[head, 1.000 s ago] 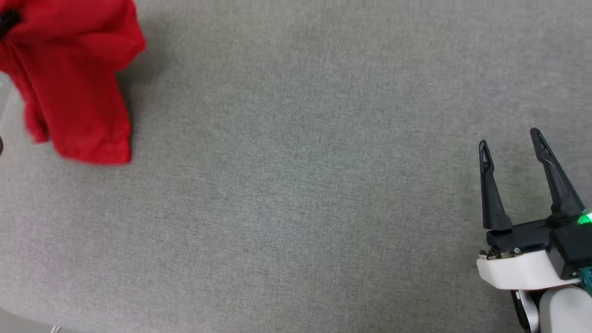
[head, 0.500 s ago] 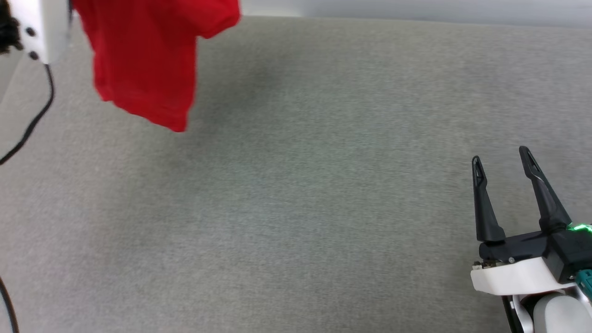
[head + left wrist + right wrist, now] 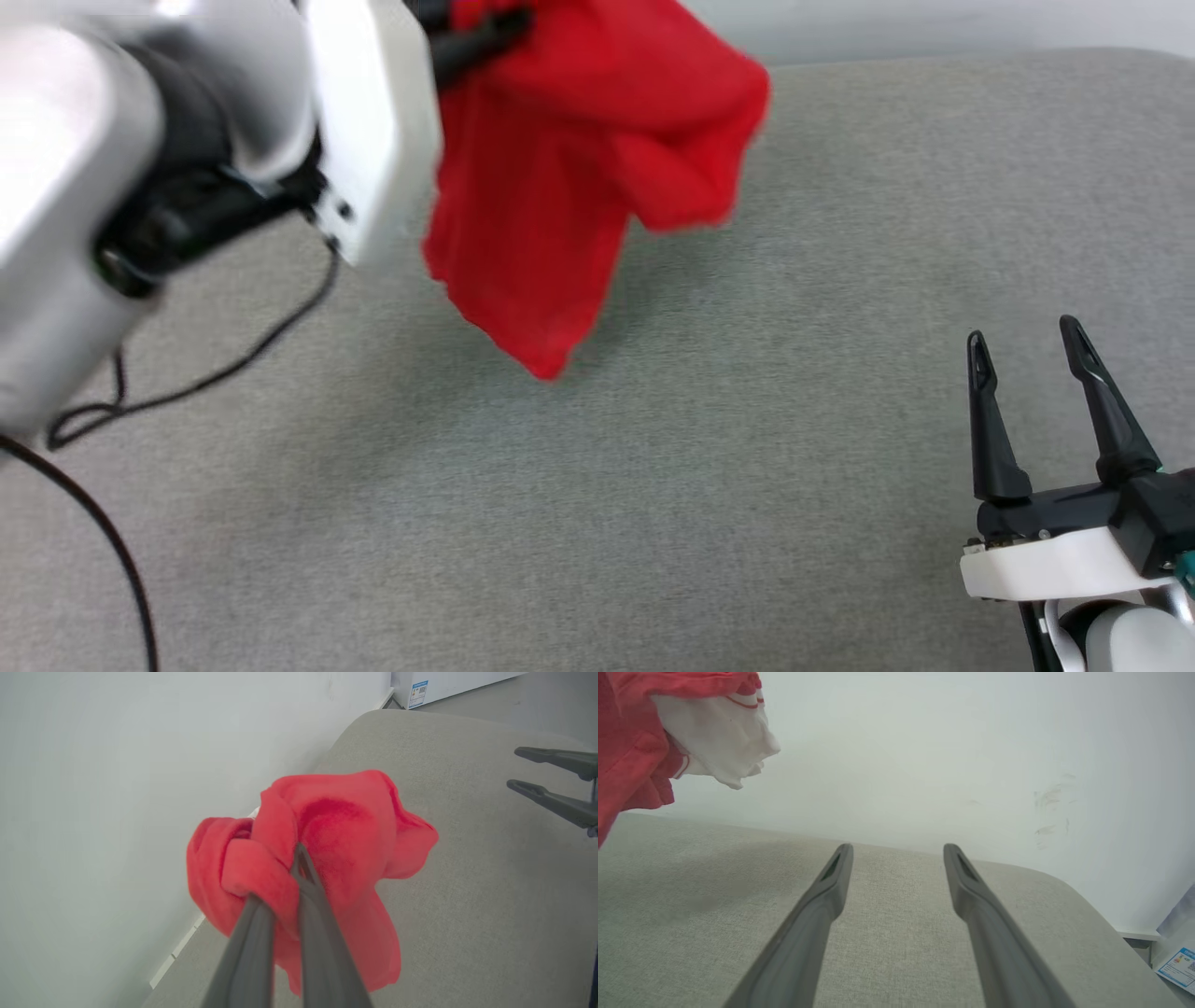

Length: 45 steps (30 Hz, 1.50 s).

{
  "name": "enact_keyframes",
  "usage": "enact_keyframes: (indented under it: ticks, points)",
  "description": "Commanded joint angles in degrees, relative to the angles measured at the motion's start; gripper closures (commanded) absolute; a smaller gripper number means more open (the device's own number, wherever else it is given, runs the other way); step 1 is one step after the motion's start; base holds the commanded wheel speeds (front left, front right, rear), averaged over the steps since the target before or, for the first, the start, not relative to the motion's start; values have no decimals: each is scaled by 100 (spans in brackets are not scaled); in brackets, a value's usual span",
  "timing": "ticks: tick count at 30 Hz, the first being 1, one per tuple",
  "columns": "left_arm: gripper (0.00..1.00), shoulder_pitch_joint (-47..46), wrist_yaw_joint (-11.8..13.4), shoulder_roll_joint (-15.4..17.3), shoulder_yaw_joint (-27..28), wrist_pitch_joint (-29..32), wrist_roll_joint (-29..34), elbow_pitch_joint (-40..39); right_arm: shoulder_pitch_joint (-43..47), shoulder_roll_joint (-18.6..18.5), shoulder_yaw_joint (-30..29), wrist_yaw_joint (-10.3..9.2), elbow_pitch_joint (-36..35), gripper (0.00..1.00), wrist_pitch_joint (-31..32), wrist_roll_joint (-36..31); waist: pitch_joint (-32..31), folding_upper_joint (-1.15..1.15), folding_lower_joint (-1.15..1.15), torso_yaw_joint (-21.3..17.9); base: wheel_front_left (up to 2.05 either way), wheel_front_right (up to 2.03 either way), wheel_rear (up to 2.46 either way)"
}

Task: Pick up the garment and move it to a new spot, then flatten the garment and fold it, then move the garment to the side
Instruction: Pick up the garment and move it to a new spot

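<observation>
Garment (image 3: 579, 187) hangs bunched below left tool (image 3: 293, 872), which is pinched tight on red fold, clear above grey surface (image 3: 747, 485). Right tool (image 3: 1024, 331) gapes empty, well apart. Soft, light, limp cloth; likely drapes, twists. Better hold: shoulder seams or hem corners.

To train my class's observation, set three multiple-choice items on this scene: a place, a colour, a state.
1. Where is the garment? A held up by the left gripper over the grey surface; B spread flat on it; C folded on it.
2. What colour is its sleeve? A black; B white; C blue.
3. The right gripper is: A open, empty; B shut on cloth; C shut, empty.
Answers: 1 A, its fingers pinch the bunched cloth; 2 B, white with red trim; 3 A, fingers apart, nothing between.
</observation>
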Motion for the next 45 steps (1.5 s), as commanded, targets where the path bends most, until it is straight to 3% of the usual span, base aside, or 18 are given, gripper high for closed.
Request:
enact_keyframes:
  ticks: [1,9,20,28,29,30,36,45]
  points:
    - [100,183,16,-125,-131,-65,51,-75,23,11,-18,-4,7,0,-12,25,12,0,0,-166,0,0,0]
    - [100,935,26,-713,-674,-414,134,121,-97,10,-46,-4,37,0,-12,68,255,0,0,-362,0,0,0]
    - [100,2405,13,-1786,-1501,-1082,515,1360,-229,10,-75,-4,115,0,-12,108,629,0,0,-425,0,0,0]
    - [100,2822,5,-2141,-1616,-1211,784,1597,-205,10,-80,-4,219,0,-12,57,529,0,0,-330,0,0,0]
    - [84,2786,6,-2148,-1612,-1326,849,1640,-172,10,-79,-4,236,0,-12,44,479,0,0,-313,0,0,0]
    - [0,2723,5,-2155,-1606,-1492,957,1694,-133,10,-78,-4,253,0,-12,39,424,0,0,-296,0,0,0]
    - [0,2731,306,-2239,-1266,-2590,1289,1775,94,10,-79,-4,336,0,-12,-9,16,0,0,-145,0,0,0]
    - [0,3120,1435,-2026,-678,-4168,1825,1504,345,9,-78,-4,370,0,-12,-96,-448,0,0,192,0,0,0]
